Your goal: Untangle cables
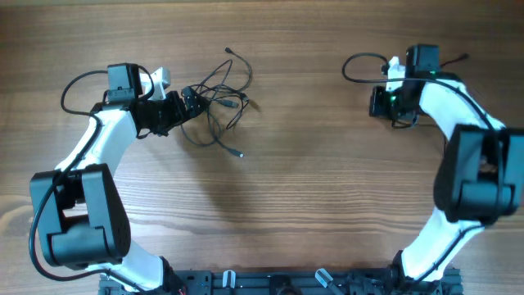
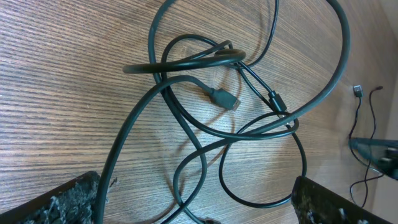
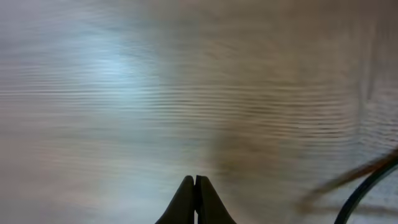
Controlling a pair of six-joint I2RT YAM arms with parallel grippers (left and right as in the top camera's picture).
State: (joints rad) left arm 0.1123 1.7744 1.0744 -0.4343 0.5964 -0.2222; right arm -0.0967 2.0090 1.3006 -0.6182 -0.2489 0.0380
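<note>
A tangle of thin black cables (image 1: 219,97) lies on the wooden table at the upper left, with small plug ends at its edges (image 1: 238,153). My left gripper (image 1: 193,103) is at the tangle's left side. In the left wrist view the gripper (image 2: 196,202) is wide open, with several loops of the cables (image 2: 205,124) and a grey plug (image 2: 227,99) lying between and ahead of its fingers. My right gripper (image 1: 378,102) is at the upper right and its fingers (image 3: 196,186) are shut with nothing seen between them. A separate thin black cord (image 1: 354,75) loops beside it.
The wooden table (image 1: 311,188) runs across the whole view. The arm bases and a black rail (image 1: 278,283) stand at the front edge. The right wrist view is blurred, and a dark cord (image 3: 367,186) crosses its lower right corner.
</note>
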